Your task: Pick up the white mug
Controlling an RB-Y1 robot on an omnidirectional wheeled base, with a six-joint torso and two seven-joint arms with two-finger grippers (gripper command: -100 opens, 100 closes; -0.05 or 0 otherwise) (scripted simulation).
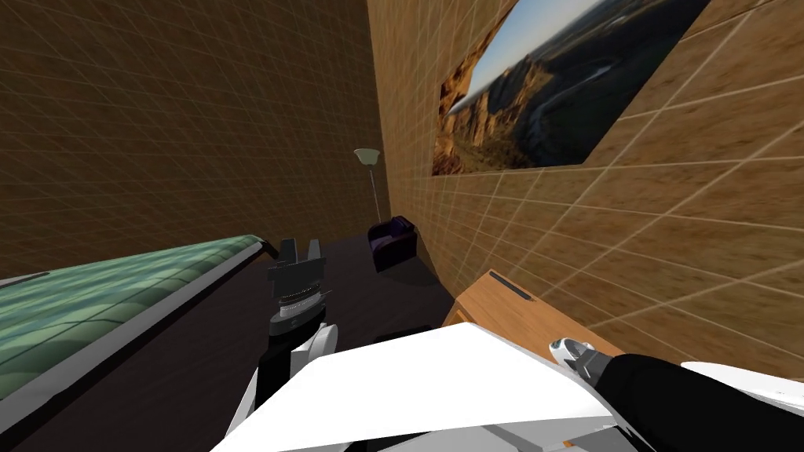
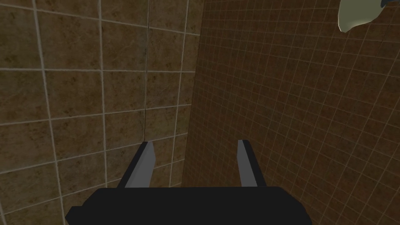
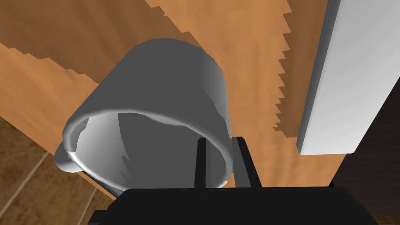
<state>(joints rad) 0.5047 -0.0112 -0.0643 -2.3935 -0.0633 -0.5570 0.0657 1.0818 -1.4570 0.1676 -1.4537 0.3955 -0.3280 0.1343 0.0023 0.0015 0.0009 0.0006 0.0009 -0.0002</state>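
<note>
Object: A mug, rendered grey rather than white, was seen from the right wrist with its open mouth turned toward the camera.
Location: The mug was found over a wooden table top, near that top's edge. Whether its base was touching the wood could not be told.
Right gripper: The pincer was closed on the mug's wall at the rim. One finger was set inside the mouth and the other outside, with the wall pinched between them.
Handle: A small lug was seen at the rim on the side away from the fingers, and it was left ungripped.
Left gripper: It was held raised in front of the torso, its fingers spread apart with nothing between them.
Handling (judged): The mug was taken to be rigid, light if empty, smooth-sided and breakable if dropped. A pinch on one wall alone was judged liable to let the body swing or slip, so a firm squeeze and a slow, level lift were thought advisable.
Hold (judged): The rim wall, as taken, was considered a serviceable place for thin blade fingers.
Surroundings: A dark armchair and a floor lamp were seen in the far corner, well apart from the table.
</note>
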